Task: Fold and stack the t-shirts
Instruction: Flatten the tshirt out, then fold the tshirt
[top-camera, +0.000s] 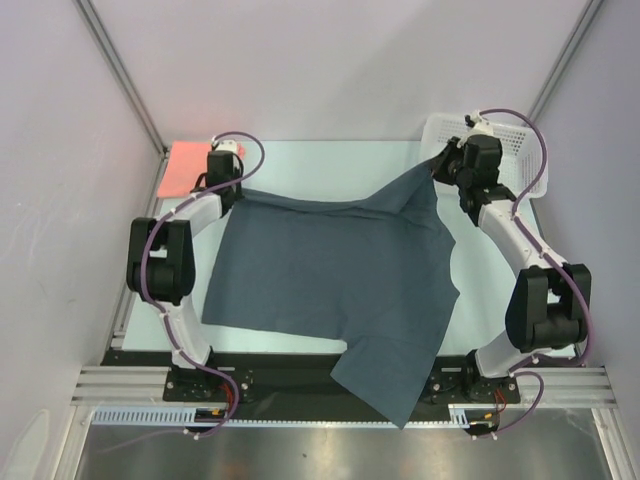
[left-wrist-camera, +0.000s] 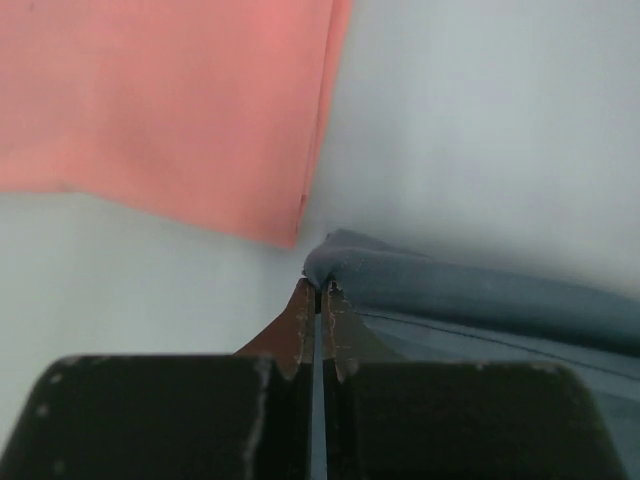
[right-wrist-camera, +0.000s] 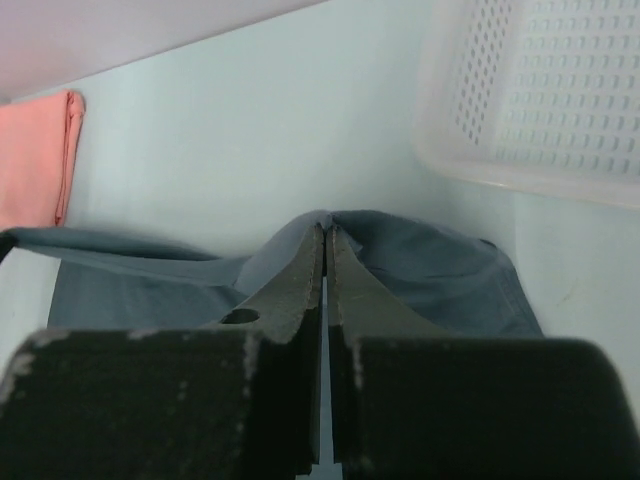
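The dark slate blue-grey t-shirt lies spread over the table, one part hanging over the near edge. My left gripper is shut on its far left corner, low by the table. My right gripper is shut on its far right corner and holds it raised, so the cloth rises to a peak there. The salmon-pink t-shirt lies folded at the far left corner of the table; it also shows in the left wrist view and in the right wrist view.
A white plastic mesh basket stands at the far right, right beside my right gripper; it also shows in the right wrist view. The pale table is walled at the back and both sides.
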